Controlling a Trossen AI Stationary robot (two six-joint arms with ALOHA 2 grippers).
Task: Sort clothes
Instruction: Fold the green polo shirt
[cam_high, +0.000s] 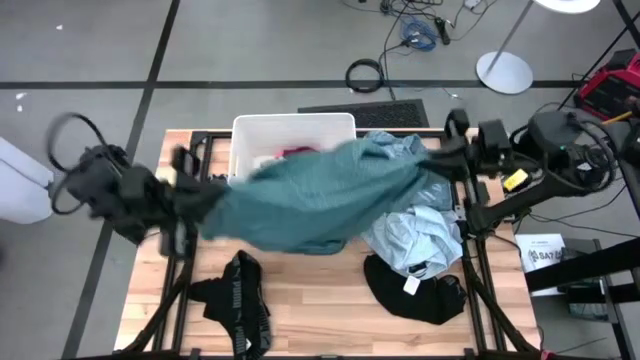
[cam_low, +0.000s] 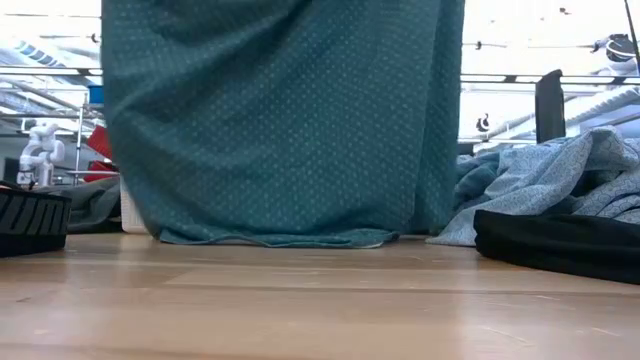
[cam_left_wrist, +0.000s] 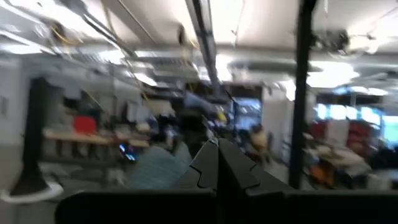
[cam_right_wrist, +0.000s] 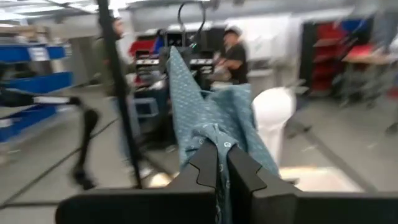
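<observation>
While both arms are raised above the counter (cam_high: 330, 300), the left hand (cam_high: 196, 200) and right hand (cam_high: 440, 152) each pinch one end of the teal-green garment (cam_high: 320, 195). It stretches between them, its hem brushing the counter. Below the right hand lie light blue clothes (cam_high: 415, 235) and a black garment (cam_high: 415, 290).

Garment stretched between both arms above the table

The teal garment (cam_high: 310, 195) hung between the left gripper (cam_high: 205, 200) and right gripper (cam_high: 440, 152), before the bin (cam_high: 292, 128); a blue garment (cam_high: 420, 235) lay right, black ones (cam_high: 410, 285) nearer the front.
</observation>
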